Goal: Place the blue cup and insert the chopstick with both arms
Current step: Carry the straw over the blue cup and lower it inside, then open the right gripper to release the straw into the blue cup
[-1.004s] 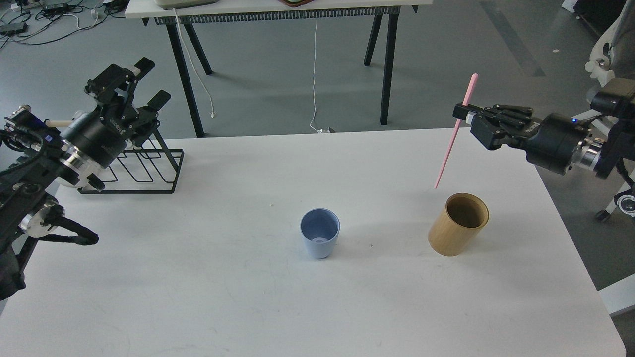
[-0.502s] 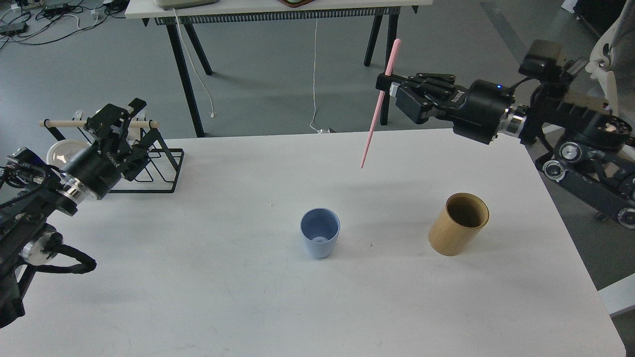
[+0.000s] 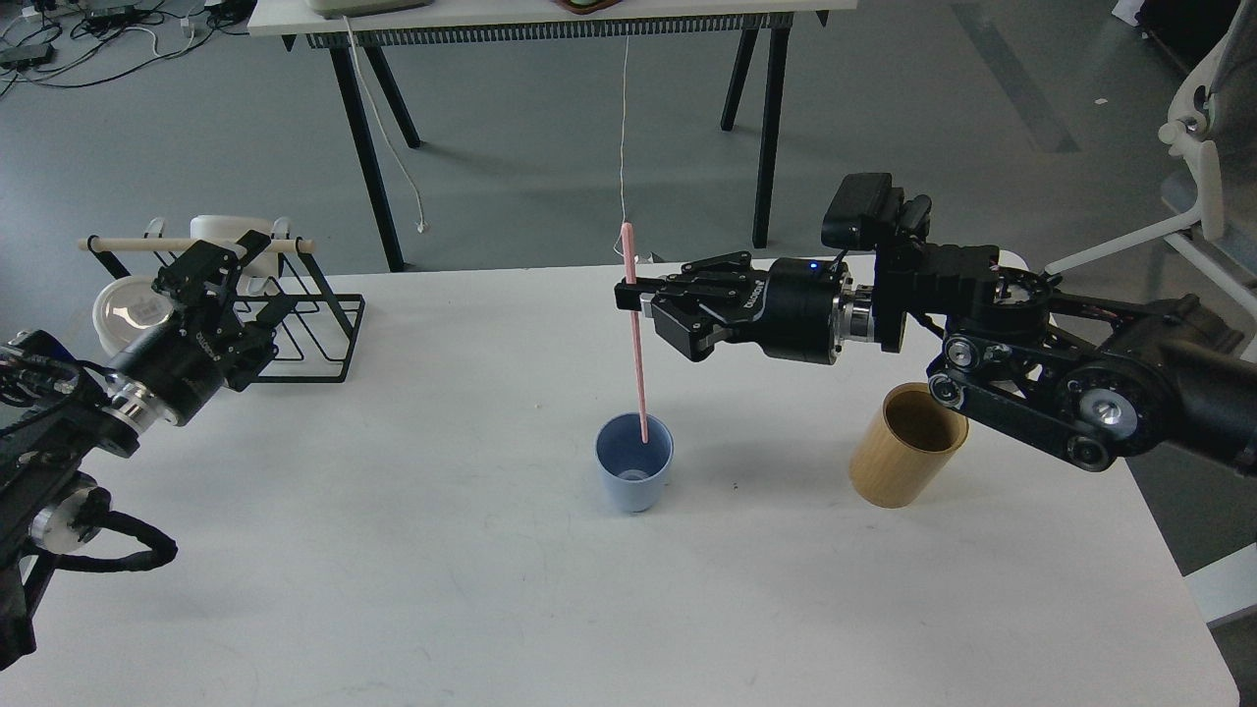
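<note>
The blue cup (image 3: 634, 474), a small pale tumbler tapering toward its base with a darker blue interior, is standing upright near the middle of the white table (image 3: 491, 589). The chopstick (image 3: 635, 329), a thin straight pink stick, is hanging almost vertically with its lower tip at the cup's mouth, apparently just inside the rim; whether it is touching the inner wall cannot be told. The right gripper (image 3: 628, 298) is reaching in from the right above the table, its fingers closed on the upper part of the chopstick, with a short length of stick projecting above the grasp. Half a second earlier this gripper was holding the stick tilted, higher and farther right, with the tip well clear of the cup; it has since been brought left and down, and the stick has been turned nearly upright. The left gripper (image 3: 211, 285) is hovering at the left side in front of the black wire rack (image 3: 324, 339), its fingers spread apart and holding nothing; it has moved down and somewhat sideways. The tan wooden cylinder (image 3: 899, 462) is standing to the right of the cup, well apart from it, partly under the right arm. Bare tabletop is lying open on all sides of the cup, broadest toward the near edge, and the cup is sitting well away from every table edge.
</note>
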Robot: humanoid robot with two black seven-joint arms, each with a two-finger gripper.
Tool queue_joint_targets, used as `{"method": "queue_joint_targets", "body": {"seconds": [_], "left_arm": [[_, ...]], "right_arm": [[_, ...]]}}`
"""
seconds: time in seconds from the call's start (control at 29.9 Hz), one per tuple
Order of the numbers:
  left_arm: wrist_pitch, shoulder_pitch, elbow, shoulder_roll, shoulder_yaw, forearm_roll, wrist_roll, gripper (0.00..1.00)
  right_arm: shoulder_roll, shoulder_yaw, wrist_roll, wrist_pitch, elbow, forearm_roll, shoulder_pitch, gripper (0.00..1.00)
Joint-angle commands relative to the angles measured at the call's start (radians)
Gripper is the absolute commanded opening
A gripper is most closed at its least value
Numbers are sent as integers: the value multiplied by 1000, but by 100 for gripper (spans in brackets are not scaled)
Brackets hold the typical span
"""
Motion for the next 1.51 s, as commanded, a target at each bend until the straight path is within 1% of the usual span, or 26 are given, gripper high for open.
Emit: {"method": "queue_joint_targets", "body": {"seconds": [0.0, 0.13, 0.4, 0.77, 1.0, 1.04, 1.14, 1.2, 1.31, 1.37, 1.47], "left_arm": [[0, 2, 0, -1, 0, 0, 0, 88], [0, 2, 1, -1, 0, 0, 0, 89], [0, 2, 3, -1, 0, 0, 0, 89], [0, 2, 6, -3, 0, 0, 0, 89], [0, 2, 6, -3, 0, 0, 0, 89], [0, 2, 6, -3, 0, 0, 0, 89], [0, 2, 6, -3, 0, 0, 0, 89], [0, 1, 6, -3, 0, 0, 0, 89], [0, 1, 6, -3, -1, -2, 0, 89], [0, -2, 5, -13, -2, 0, 0, 89], [0, -8, -9, -26, -2, -7, 0, 89]], "right_arm": [[42, -7, 0, -2, -37, 0, -3, 5], [82, -8, 0, -23, -83, -1, -6, 5], [118, -71, 0, -31, -109, -1, -4, 6], [114, -88, 0, -43, -101, -1, -12, 14], [108, -87, 0, -65, -98, 2, -20, 28], [107, -85, 0, -65, -95, 2, -21, 30], [102, -73, 0, -77, -91, 6, -21, 41], [90, -65, 0, -100, -83, 15, -21, 52], [70, -18, 0, -140, -81, 32, -21, 77], [52, 37, 0, -145, -83, 55, -21, 100], [12, 97, 0, -143, -92, 101, -33, 100]]}}
